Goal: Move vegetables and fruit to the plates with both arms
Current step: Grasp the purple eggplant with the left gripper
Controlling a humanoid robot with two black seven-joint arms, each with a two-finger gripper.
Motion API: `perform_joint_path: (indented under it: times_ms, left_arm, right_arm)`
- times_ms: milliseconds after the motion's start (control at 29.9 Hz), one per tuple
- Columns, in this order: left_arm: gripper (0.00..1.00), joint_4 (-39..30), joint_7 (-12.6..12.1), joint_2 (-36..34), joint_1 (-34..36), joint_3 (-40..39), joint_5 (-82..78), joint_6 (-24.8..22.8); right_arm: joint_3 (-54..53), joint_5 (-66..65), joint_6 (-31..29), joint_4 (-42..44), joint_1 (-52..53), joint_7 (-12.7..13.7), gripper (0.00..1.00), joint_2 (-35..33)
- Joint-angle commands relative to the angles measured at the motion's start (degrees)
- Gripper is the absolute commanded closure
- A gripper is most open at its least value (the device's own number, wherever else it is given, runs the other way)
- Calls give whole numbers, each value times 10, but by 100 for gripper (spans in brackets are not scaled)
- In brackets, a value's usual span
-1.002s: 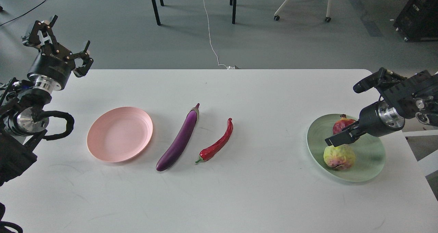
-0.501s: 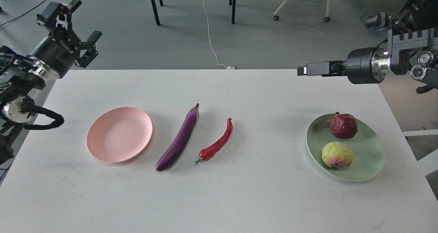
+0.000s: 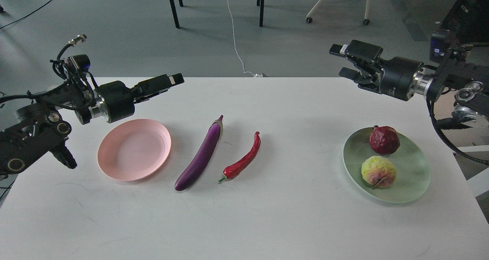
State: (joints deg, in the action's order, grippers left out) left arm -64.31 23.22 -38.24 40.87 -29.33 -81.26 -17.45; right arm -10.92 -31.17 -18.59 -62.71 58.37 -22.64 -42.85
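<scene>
The purple eggplant (image 3: 200, 155) and the red chili pepper (image 3: 244, 159) lie side by side on the white table, right of the empty pink plate (image 3: 133, 150). The dark red pomegranate (image 3: 384, 139) and the yellow-green fruit (image 3: 378, 172) sit on the green plate (image 3: 414, 178) at the right. My left gripper (image 3: 174, 81) points right, in the air behind the pink plate, empty; it is seen side-on, so its gap does not show. My right gripper (image 3: 338, 61) is open and empty, held high behind and left of the green plate.
The white table (image 3: 267, 222) ends at its back edge just behind both grippers. Beyond it is grey floor with black table legs (image 3: 172, 6), a white cable (image 3: 235, 42) and a chair base (image 3: 336, 4). Black equipment (image 3: 468, 8) stands at the far right.
My right gripper rose off the green plate, swung back and left, and now shows open. My left arm swung down from the far left and now points right behind the pink plate.
</scene>
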Motion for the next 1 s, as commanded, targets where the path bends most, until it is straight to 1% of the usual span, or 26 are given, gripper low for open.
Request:
perform_joint_path:
  times_ms: [0, 100, 167, 200, 267, 301, 368, 501, 568, 668, 768, 869, 969]
  left_arm:
    - [2, -3, -2, 2, 4, 53, -88, 45]
    - [2, 1, -4, 7, 11, 81, -163, 58]
    - [2, 1, -10, 27, 18, 84, -199, 59]
    - [2, 1, -15, 39, 21, 85, -212, 58]
    - [2, 1, -29, 57, 24, 95, -224, 56]
    - [2, 1, -34, 63, 26, 101, -228, 55]
    - [2, 6, -48, 81, 42, 127, -231, 55]
    - [4, 27, -66, 116, 72, 189, -232, 56]
    - [4, 39, -78, 132, 77, 197, -232, 56]
    - [7, 57, -88, 146, 79, 199, -232, 56]
    - [18, 88, -93, 157, 79, 209, -232, 56]
    - [33, 111, -93, 164, 80, 224, -232, 56]
    - [60, 111, -93, 166, 78, 230, -232, 56]
  right_arm:
    - [-22, 170, 8, 0, -33, 0, 1, 0]
    - [-28, 329, 8, 11, -50, -7, 1, -1]
    - [-40, 397, 6, 23, -69, -14, 1, 1]
    - [-51, 414, 4, 33, -80, -23, 1, 6]
    - [-86, 425, 1, 54, -107, -46, 1, 14]
    - [-104, 427, -3, 65, -120, -51, 1, 22]
    - [-150, 427, -15, 100, -143, -51, 1, 49]
    - [-225, 429, -62, 223, -153, -45, 1, 108]
    - [-253, 429, -94, 276, -153, -45, 1, 138]
    - [-270, 429, -94, 309, -156, -46, 1, 152]
    - [-270, 429, -94, 310, -157, -49, 1, 152]
    - [-271, 429, -94, 310, -160, -50, 1, 152]
    - [-270, 429, -94, 311, -160, -50, 1, 152]
